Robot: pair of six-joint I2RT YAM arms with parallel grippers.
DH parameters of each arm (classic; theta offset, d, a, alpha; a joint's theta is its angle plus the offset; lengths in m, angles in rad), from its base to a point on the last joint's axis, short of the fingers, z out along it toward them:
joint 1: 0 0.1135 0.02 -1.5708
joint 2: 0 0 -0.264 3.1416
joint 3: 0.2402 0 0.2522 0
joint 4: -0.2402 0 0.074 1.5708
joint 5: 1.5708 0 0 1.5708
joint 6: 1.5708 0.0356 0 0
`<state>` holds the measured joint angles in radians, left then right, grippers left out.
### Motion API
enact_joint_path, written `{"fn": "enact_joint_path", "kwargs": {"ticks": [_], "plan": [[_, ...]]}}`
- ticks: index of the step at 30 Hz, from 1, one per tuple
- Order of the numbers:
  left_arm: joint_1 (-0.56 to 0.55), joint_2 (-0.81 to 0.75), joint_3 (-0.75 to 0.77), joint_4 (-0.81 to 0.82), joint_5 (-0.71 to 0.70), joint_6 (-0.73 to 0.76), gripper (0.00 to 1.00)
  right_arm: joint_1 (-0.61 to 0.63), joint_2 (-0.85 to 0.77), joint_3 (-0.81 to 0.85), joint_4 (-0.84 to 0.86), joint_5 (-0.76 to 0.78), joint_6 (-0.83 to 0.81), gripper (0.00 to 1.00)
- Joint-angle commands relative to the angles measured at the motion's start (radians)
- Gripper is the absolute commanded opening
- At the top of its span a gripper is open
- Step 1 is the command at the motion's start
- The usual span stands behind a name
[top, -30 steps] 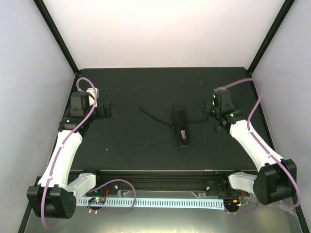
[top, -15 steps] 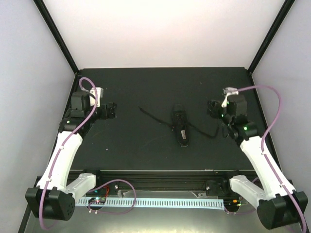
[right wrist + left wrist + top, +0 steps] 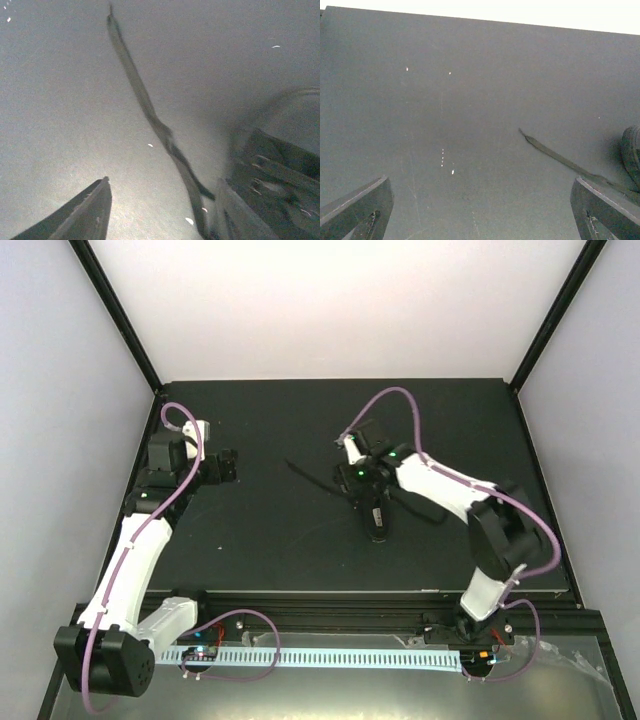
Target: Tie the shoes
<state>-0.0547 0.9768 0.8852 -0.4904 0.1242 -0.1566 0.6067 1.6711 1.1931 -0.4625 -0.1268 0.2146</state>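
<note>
The small black shoe (image 3: 376, 508) lies mid-table, toe away from the arms. One thin black lace (image 3: 312, 478) trails from it to the far left, another (image 3: 422, 508) curls off to its right. My right gripper (image 3: 349, 482) hangs open at the shoe's far left side. In the right wrist view the left lace (image 3: 150, 112) runs between the open fingers, close to the right finger (image 3: 235, 215), with the shoe (image 3: 280, 165) just right of it. My left gripper (image 3: 226, 465) is wide open over bare mat, well left of the lace tip (image 3: 555, 155); the shoe's edge (image 3: 632, 155) shows at far right.
The black mat (image 3: 260, 530) covers the table between grey side walls and a white back wall. A black rail with cable chain (image 3: 330, 652) runs along the near edge between the arm bases.
The right gripper opened, left the right lace lying slack on the mat, and the arm swung left across the table to the shoe's left lace. The left arm barely moved.
</note>
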Motion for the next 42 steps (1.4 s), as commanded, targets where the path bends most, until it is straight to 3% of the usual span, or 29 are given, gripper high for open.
{"fn": "enact_joint_path", "kwargs": {"ticks": [1,4,14,18,23,26,29,33,36,39,42], "plan": [[-0.002,0.004,0.006,0.025,0.015,-0.017,0.99,0.071,0.159,0.137,-0.064,0.051,-0.073,0.56],[0.001,0.005,0.005,0.016,0.019,-0.016,0.99,0.095,0.253,0.2,-0.087,0.071,-0.093,0.49],[0.0,0.017,0.006,0.008,0.041,-0.02,0.99,0.106,0.401,0.278,-0.1,0.065,-0.144,0.42],[-0.003,0.02,0.004,0.006,0.06,-0.028,0.99,0.11,0.431,0.287,-0.095,0.12,-0.145,0.32],[-0.084,0.02,-0.003,0.0,0.044,-0.073,0.98,0.109,0.45,0.292,-0.069,0.198,-0.124,0.23],[-0.175,0.004,-0.084,0.061,0.054,-0.159,0.98,0.109,0.459,0.303,-0.052,0.214,-0.125,0.25],[-0.268,-0.025,-0.177,0.133,0.047,-0.259,0.97,0.109,0.464,0.312,-0.032,0.207,-0.141,0.4],[-0.38,-0.055,-0.252,0.183,0.011,-0.36,0.96,0.109,0.524,0.376,-0.068,0.185,-0.172,0.41],[-0.46,-0.059,-0.278,0.192,-0.029,-0.414,0.96,0.108,0.562,0.406,-0.086,0.185,-0.174,0.27],[-0.537,-0.054,-0.301,0.204,-0.067,-0.471,0.94,0.107,0.542,0.388,-0.069,0.188,-0.148,0.03],[-0.631,-0.046,-0.332,0.26,-0.1,-0.546,0.89,0.087,0.468,0.333,-0.042,0.178,-0.09,0.02]]}}
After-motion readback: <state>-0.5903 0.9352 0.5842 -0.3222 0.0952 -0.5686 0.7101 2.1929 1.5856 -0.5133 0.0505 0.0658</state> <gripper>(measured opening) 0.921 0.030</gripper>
